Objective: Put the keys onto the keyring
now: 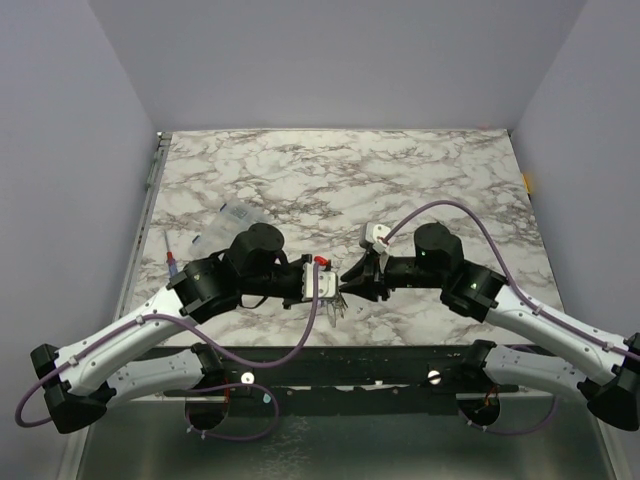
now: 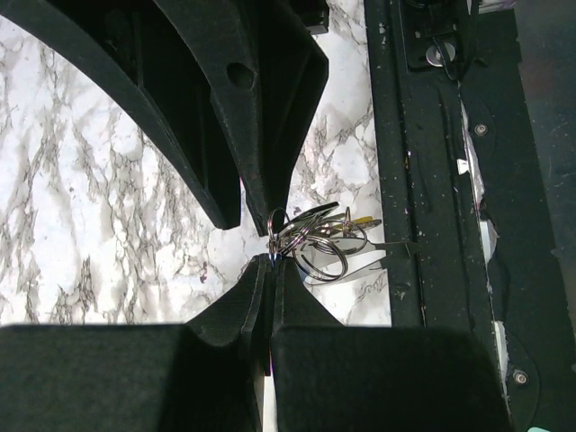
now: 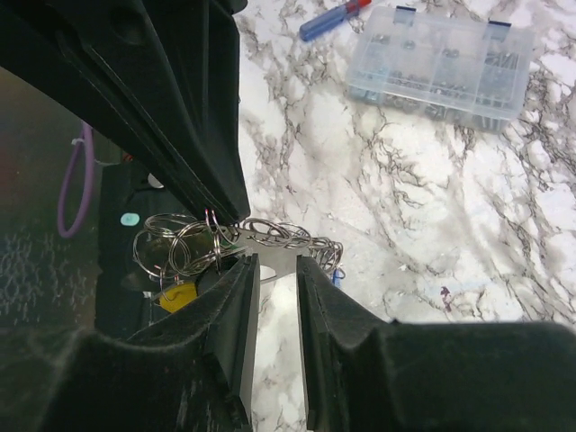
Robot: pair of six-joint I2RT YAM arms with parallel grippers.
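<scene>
The left gripper (image 2: 270,268) is fully closed, pinching one edge of the keyring (image 2: 319,245), a tangle of thin wire loops that sits just beyond its tips, over the surface (image 2: 108,207). The right gripper (image 3: 277,265) stands partly open, its tips just short of the same loops, and nothing shows clamped between them. The keys (image 3: 180,297) dangle among the loops, with a yellow head to the left of the right gripper's tips. The bundle looks light: each wire is stiff but the whole is loose, so it will likely swing and slip on smooth metal. A key's flat plastic head seems the surest place to grip, since the thin blade would twist away.
</scene>
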